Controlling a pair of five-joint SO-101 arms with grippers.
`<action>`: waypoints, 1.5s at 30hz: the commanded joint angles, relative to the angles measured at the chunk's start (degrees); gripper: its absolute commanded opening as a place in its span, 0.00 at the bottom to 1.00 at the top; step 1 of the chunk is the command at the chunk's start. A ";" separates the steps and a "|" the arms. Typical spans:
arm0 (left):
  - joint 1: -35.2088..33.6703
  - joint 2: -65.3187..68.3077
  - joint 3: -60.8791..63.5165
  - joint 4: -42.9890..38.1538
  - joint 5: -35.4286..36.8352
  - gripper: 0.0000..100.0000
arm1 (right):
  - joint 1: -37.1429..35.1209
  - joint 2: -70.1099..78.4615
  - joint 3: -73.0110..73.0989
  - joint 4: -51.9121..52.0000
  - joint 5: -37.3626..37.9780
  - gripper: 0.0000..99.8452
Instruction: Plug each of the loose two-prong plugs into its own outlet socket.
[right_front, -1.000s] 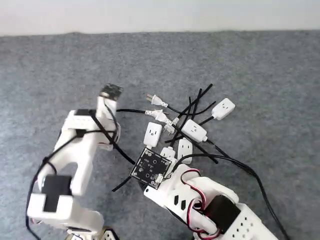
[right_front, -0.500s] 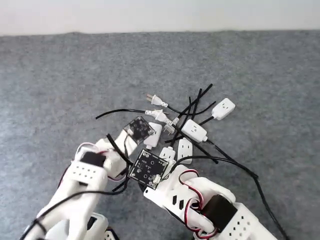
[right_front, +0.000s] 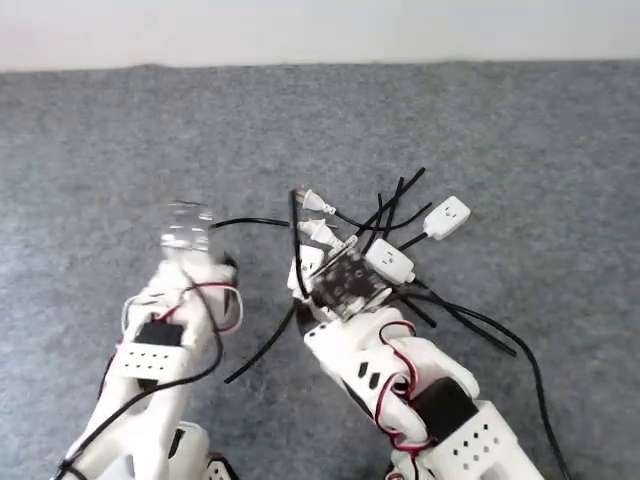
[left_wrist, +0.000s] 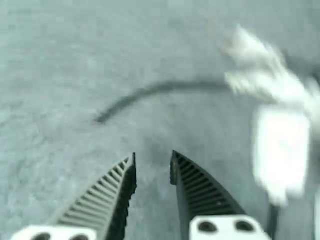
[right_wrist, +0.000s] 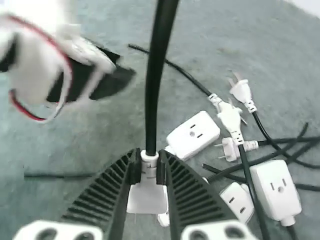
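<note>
Carpet, grey and short-piled (right_front: 520, 140), beneath two white arms side by side. From above: left arm (right_front: 150, 360) over bare carpet, apart from the tangle of cords; right arm (right_front: 365, 365) with its wrist over the tangle's near edge.

Right gripper (right_wrist: 147, 162) pinching a small white two-prong plug (right_wrist: 146, 197) by its narrow neck, ridged black fingers (right_wrist: 107, 200) pressed against both sides, prongs hidden. Thick black cord (right_wrist: 159, 75) of that plug standing straight up out of the grip.

Just beyond the held plug, flat on the carpet: a white rectangular outlet socket (right_wrist: 192, 134), face up. Farther to the side, a second socket (right_wrist: 275, 190) and a third socket (right_wrist: 237, 199), both face up among crossing black cords. At the tangle's far edge, a fourth socket (right_front: 447, 216).

Near the first socket, one loose white plug (right_wrist: 241, 90) with bare prongs showing, and another loose white plug (right_wrist: 231, 117) just beside it; touching or not, cannot tell. Neither seated in any socket.

Left gripper (left_wrist: 152, 159) slightly spread, a narrow gap between its ridged tips, nothing held, above bare carpet. Ahead of it, apart from the tips, a thin black cord end (left_wrist: 150, 92) lying on the carpet.
</note>
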 joint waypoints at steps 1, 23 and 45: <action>-1.05 -1.41 3.38 -14.68 7.91 0.10 | 1.98 0.31 1.32 -5.23 -3.87 0.01; 1.49 -1.49 14.37 -37.98 10.20 0.08 | 17.98 0.31 14.59 -23.87 -4.48 0.01; 1.49 -1.05 -2.95 -3.34 20.13 0.08 | 24.66 8.84 7.30 -20.35 -10.73 0.01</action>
